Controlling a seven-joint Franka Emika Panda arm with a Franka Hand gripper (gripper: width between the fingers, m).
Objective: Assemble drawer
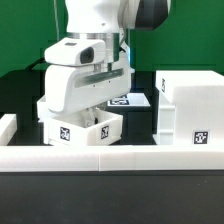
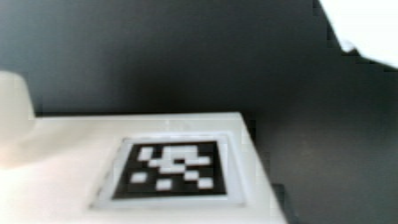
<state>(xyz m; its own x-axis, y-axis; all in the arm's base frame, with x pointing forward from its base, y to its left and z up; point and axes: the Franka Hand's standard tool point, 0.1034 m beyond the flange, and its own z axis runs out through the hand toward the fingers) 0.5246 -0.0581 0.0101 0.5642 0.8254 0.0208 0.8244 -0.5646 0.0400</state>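
Note:
In the exterior view the tall white drawer housing stands at the right, with a tag on its front. One smaller white tray sits at the left, with two tags facing front. My gripper hangs low, right over the tray; its fingertips are hidden behind the tray walls, so its opening does not show. The lower left of the wrist view shows a flat white face of a drawer part bearing one tag on the dark table. A blurred white shape stands at that view's edge.
A low white wall runs along the front of the table, with another segment at the exterior view's left. The marker board lies flat behind the tray, between it and the housing.

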